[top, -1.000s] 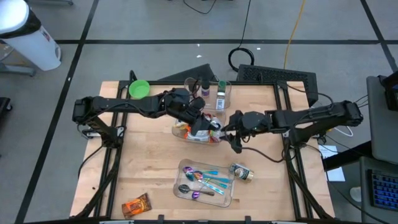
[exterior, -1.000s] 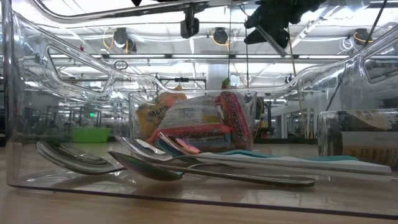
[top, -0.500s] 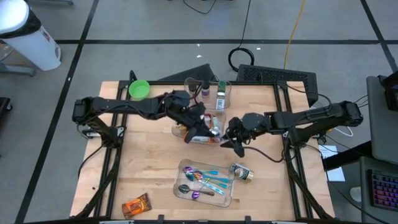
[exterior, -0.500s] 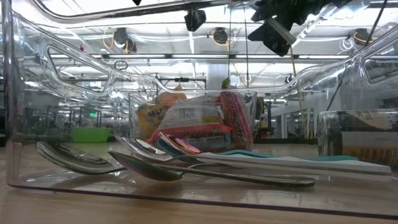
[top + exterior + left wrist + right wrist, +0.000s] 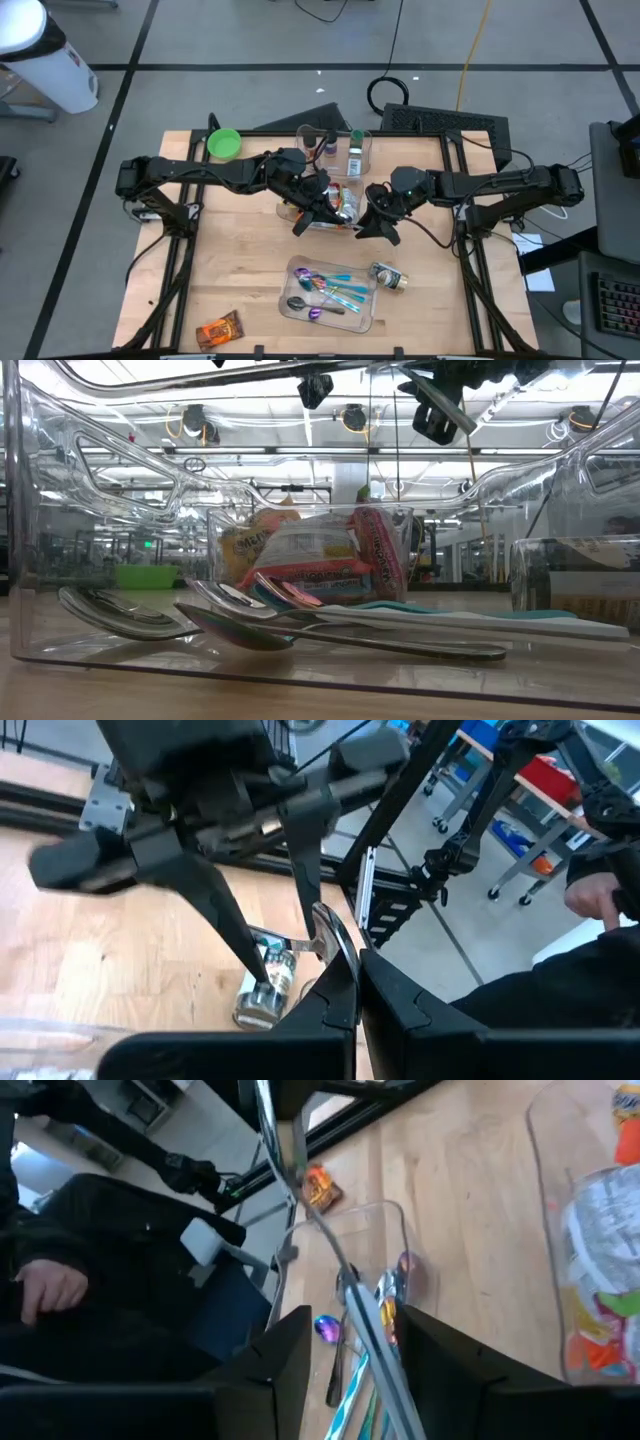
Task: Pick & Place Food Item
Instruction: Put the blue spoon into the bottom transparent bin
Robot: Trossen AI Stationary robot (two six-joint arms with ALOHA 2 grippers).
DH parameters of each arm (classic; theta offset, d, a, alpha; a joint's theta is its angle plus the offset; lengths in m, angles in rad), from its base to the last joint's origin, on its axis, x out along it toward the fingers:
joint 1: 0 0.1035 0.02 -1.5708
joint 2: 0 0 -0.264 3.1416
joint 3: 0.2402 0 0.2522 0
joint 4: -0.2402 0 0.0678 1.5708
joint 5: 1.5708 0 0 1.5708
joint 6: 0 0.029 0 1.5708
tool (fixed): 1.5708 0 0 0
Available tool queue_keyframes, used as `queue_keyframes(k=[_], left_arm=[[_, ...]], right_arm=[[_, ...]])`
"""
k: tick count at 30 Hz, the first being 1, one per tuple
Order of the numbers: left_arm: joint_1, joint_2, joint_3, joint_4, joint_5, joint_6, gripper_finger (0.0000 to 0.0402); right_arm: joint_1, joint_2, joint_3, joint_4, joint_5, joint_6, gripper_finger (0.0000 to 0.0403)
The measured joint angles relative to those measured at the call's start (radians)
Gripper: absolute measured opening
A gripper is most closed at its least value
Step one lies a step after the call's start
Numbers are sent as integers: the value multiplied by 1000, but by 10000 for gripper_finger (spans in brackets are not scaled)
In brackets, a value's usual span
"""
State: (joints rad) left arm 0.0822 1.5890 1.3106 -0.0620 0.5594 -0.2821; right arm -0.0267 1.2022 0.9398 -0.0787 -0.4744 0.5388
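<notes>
Several snack packets lie in a clear tub mid-table, also seen in the low view. High above the tub, my left gripper is shut on a thin shiny metal utensil. My right gripper faces it from the table's right. Its fingers stand open on either side of the utensil's long handle, with a gap on both sides. One more snack packet lies at the near left edge. My left gripper pinches one end of the utensil between its two shut fingertips. The fingers come nearly level from the table's left. The utensil is lifted clear of everything, and its free length runs on toward my right gripper.
A clear tray of coloured spoons sits near the front, with a small can lying to its right. At the far side are a green bowl and a clear bin with bottles. A person sits at the near side of the table.
Both grippers have stayed above the snack tub. My left gripper has rolled about its own axis, turning the utensil with it. My right gripper has swung round toward the left gripper, so its fingers now point more at the utensil.
</notes>
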Motion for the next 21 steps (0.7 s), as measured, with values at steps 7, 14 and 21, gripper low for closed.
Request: queue_keyframes(k=[7, 14, 21], left_arm=[[1, 0, 0, -11, -6, 0, 3], [22, -24, -1, -19, 8, -31, 5], [95, -44, 0, -3, 132, -112, 73]], right_arm=[[-7, 1, 0, -10, -3, -2, 59], [-6, -7, 1, 13, -45, 15, 21], [-4, -28, -1, 169, -49, 141, 15]])
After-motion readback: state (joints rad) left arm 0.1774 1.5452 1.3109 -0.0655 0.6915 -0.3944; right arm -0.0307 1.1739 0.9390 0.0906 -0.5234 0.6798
